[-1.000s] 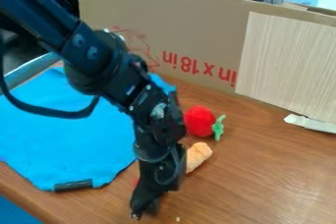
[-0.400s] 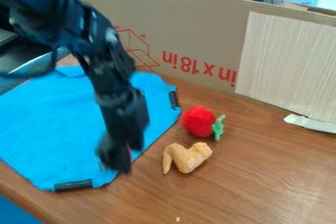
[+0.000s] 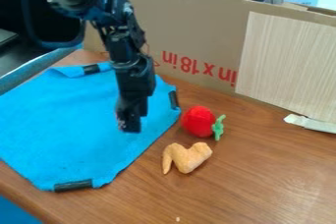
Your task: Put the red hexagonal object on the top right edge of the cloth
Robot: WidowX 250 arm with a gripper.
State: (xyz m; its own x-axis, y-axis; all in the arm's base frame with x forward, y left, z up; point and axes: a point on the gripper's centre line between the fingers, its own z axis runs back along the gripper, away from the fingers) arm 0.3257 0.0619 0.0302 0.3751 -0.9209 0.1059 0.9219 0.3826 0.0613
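The black gripper (image 3: 131, 122) hangs over the right part of the blue cloth (image 3: 66, 125), left of the red plush. It is shut on the red hexagonal object (image 3: 120, 122), of which a small reddish bit shows at the left side of the fingertips; the rest is hidden behind the gripper. The cloth lies spread on the wooden table, with black clips on its edges. Whether the object touches the cloth, I cannot tell.
A red plush with a green stem (image 3: 198, 121) lies right of the cloth, and a tan wing-shaped toy (image 3: 186, 157) sits in front of it. A cardboard wall (image 3: 190, 26) stands along the back, with a pale wooden panel (image 3: 289, 61) at right.
The arm has swung up and left from the table's front, past the tan toy, to over the cloth. The red bit at the gripper has moved along with it.
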